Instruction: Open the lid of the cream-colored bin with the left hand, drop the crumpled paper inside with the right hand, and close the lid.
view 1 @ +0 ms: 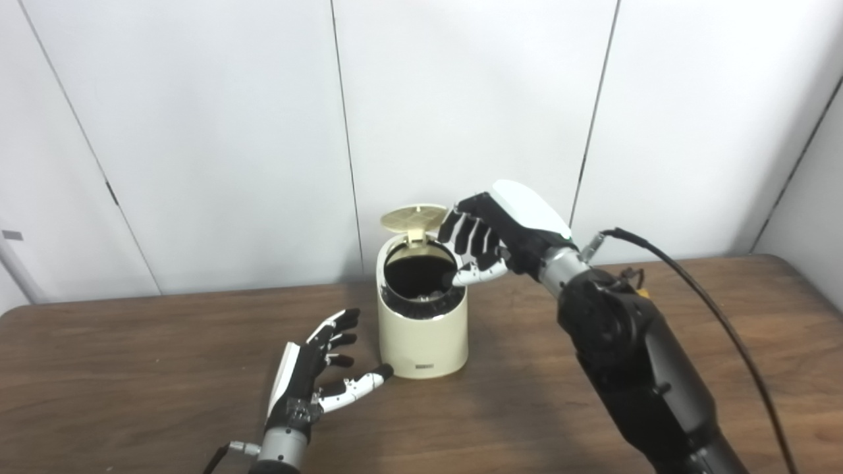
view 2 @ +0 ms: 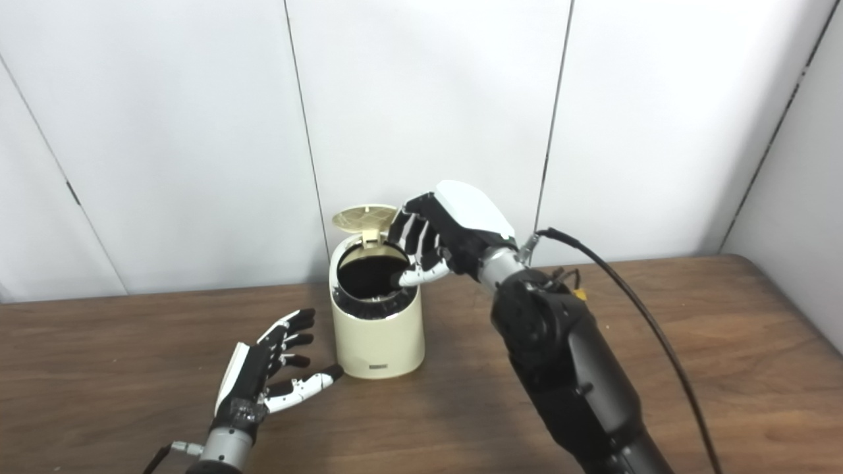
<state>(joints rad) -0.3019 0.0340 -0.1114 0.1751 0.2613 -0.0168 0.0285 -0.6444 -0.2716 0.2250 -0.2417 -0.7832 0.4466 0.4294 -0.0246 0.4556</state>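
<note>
The cream-colored bin (view 1: pixel 423 336) stands on the wooden table with its round lid (view 1: pixel 415 218) tipped up and open at the back. Pale crumpled paper (view 1: pixel 421 297) shows low inside the dark opening. My right hand (view 1: pixel 484 240) hovers over the bin's right rim, fingers spread downward, holding nothing. My left hand (view 1: pixel 316 375) rests on the table just left of the bin's base, open, thumb pointing at the bin and almost touching it. In the right eye view the bin (view 2: pixel 377 326) and both hands (view 2: pixel 435 240) (view 2: pixel 270 372) stand the same way.
A brown wooden table (view 1: pixel 164 368) runs across the view, backed by a white panelled wall (view 1: pixel 217 131). A black cable (view 1: pixel 711 309) loops off my right forearm over the table's right side.
</note>
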